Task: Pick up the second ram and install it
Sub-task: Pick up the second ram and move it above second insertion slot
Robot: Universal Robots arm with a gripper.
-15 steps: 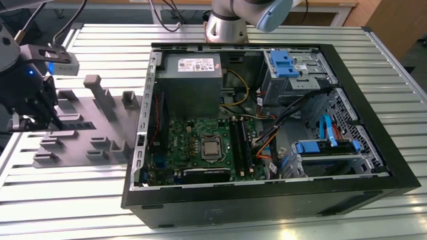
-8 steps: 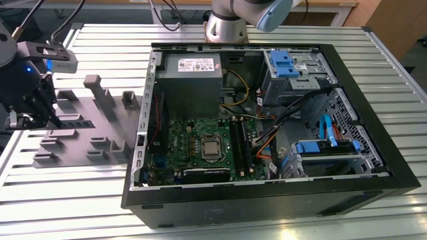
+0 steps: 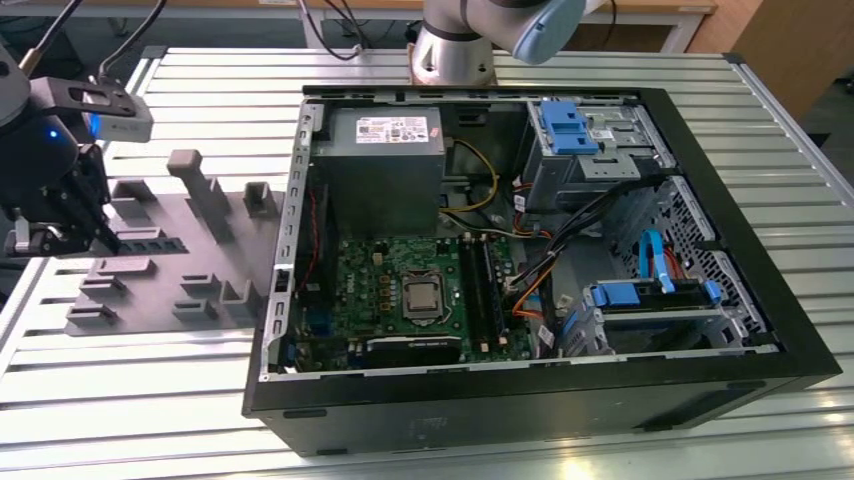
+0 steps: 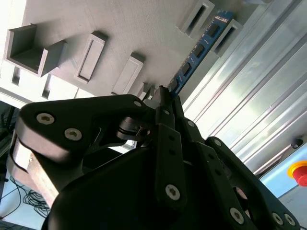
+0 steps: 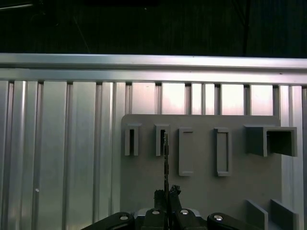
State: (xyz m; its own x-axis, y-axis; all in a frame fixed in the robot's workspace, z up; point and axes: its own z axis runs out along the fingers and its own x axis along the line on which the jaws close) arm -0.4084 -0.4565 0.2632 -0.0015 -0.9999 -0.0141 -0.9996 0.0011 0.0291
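The second ram (image 4: 204, 45) is a thin blue stick with black chips; it shows edge-on (image 5: 166, 158) in the first wrist view. My gripper (image 4: 163, 96) is shut on its near end. Its far end reaches the small upright blocks of the grey tray (image 5: 201, 191). In the exterior view the gripper (image 3: 107, 238) hangs over the tray (image 3: 160, 290) at that view's left, with the ram (image 3: 147, 241) sticking out towards the case. Whether the stick rests in the tray or hangs just above it I cannot tell. The green motherboard (image 3: 400, 290) lies in the open computer case (image 3: 534, 400).
The case takes up the middle and the exterior view's right, with a grey power supply (image 3: 380, 160), blue drive brackets (image 3: 567, 125) and loose cables (image 3: 561, 230) beside the board. The arm's base (image 3: 454, 50) stands behind the case. Tall blocks (image 3: 200, 185) rise from the tray on the ribbed metal table (image 3: 134, 400).
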